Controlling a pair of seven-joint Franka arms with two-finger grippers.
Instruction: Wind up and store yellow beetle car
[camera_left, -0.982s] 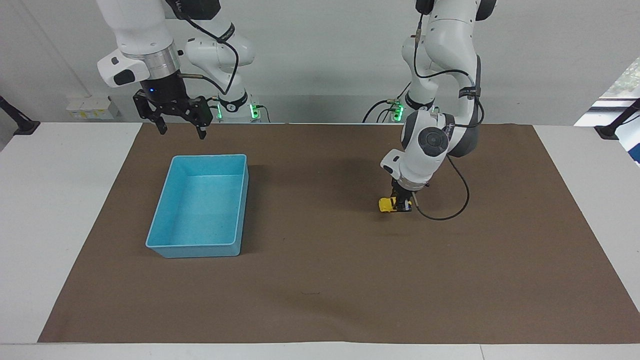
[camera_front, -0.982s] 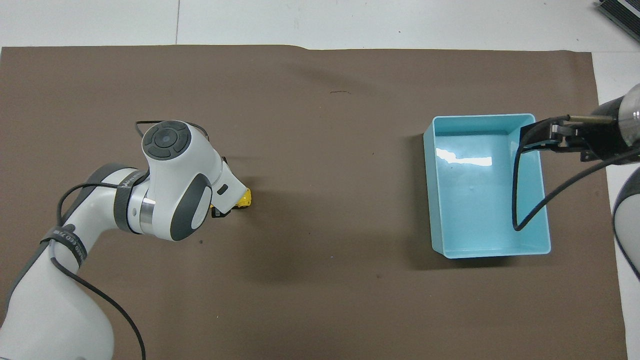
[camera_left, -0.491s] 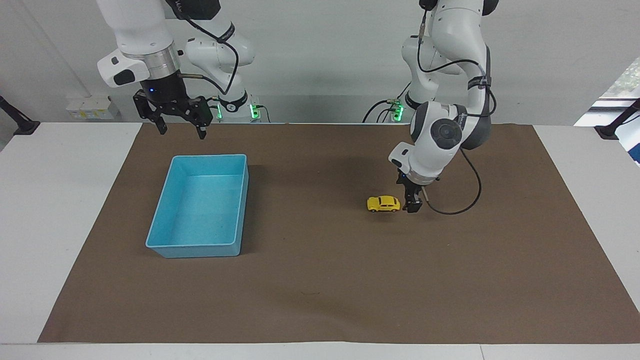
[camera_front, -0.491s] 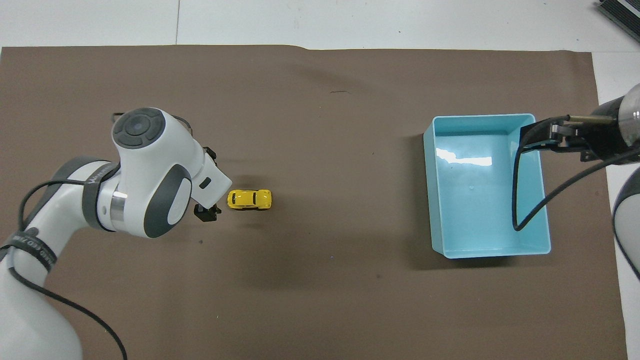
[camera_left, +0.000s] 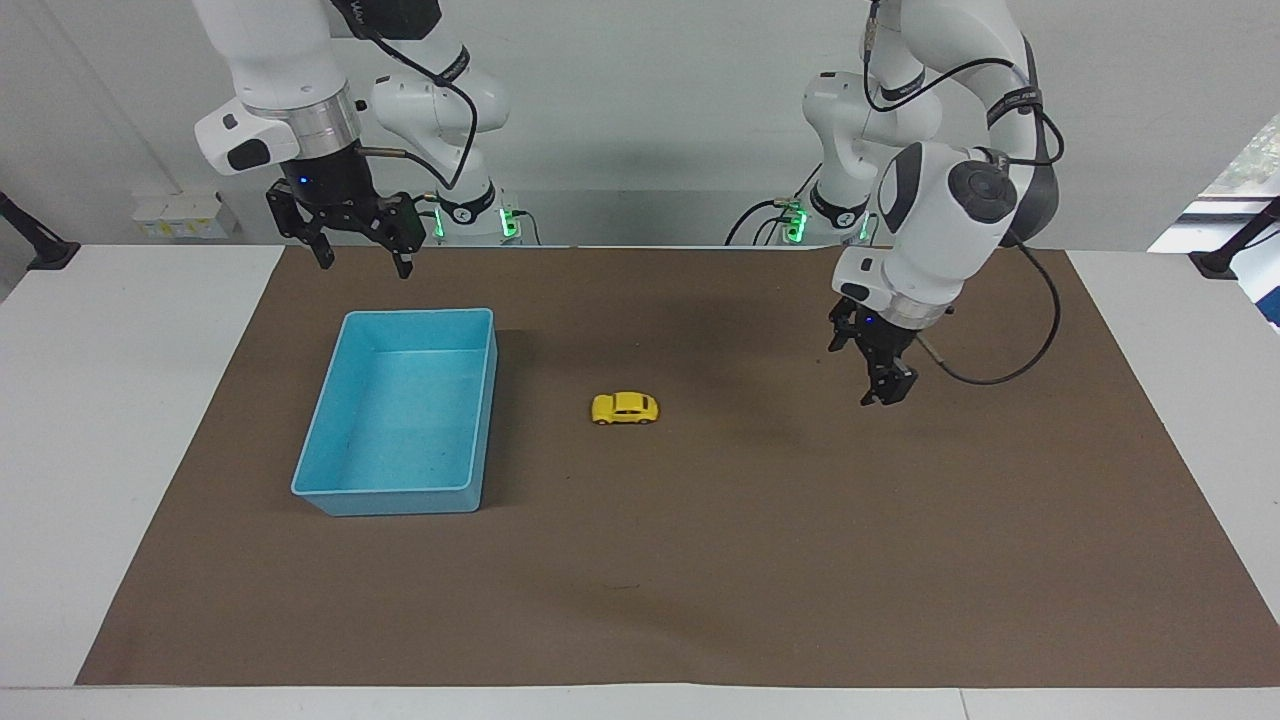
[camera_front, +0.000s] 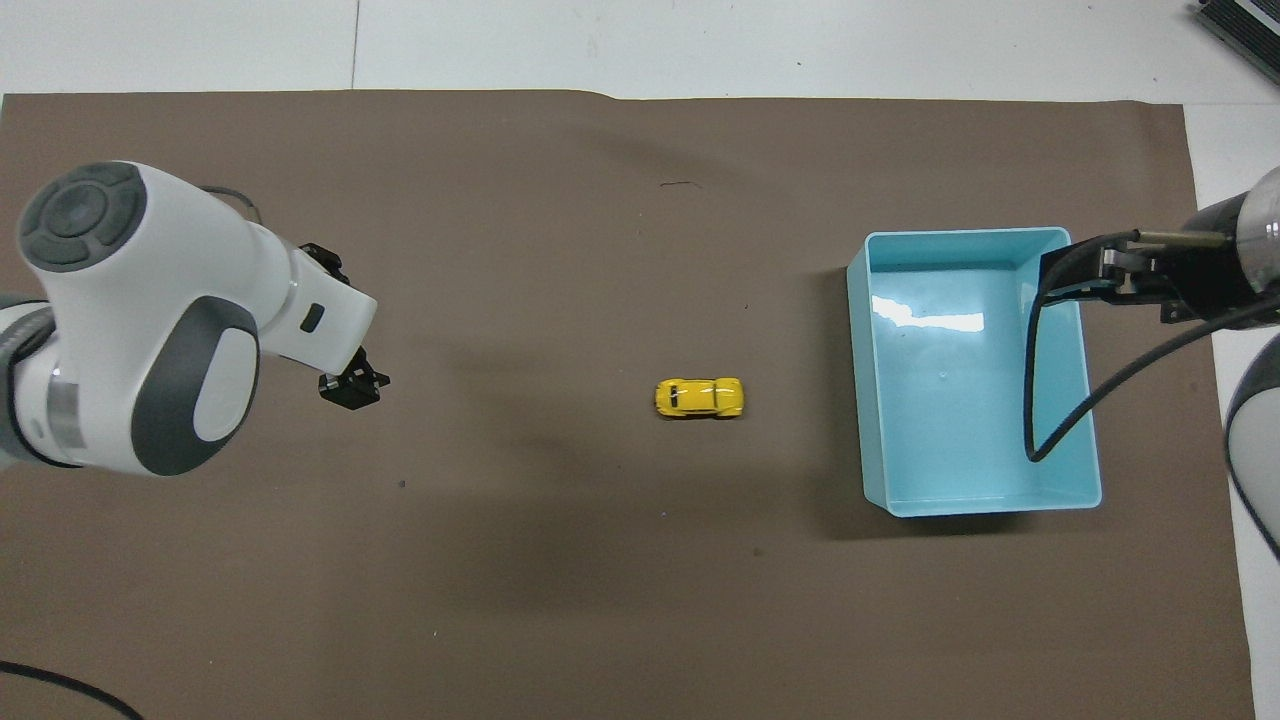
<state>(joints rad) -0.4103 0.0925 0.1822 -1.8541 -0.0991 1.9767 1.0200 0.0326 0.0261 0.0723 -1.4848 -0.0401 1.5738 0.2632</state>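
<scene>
Left gripper (camera_left: 882, 385) hangs released over the brown mat (camera_left: 700, 560), well apart from the yellow beetle car (camera_left: 625, 408); car stands between it and the blue bin (camera_left: 400, 495); right gripper (camera_left: 362, 252) waits, fingers spread, over the bin's edge nearest the robots.

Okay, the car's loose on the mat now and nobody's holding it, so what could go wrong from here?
1. The car sits on its wheels, pointed toward the bin; it may roll on and bump the bin's wall.
2. The right tool, open, hangs over the bin's edge nearest the robots, and the left tool, open, is raised off toward its own end. A grab at a rolling car could miss or knock it.
</scene>
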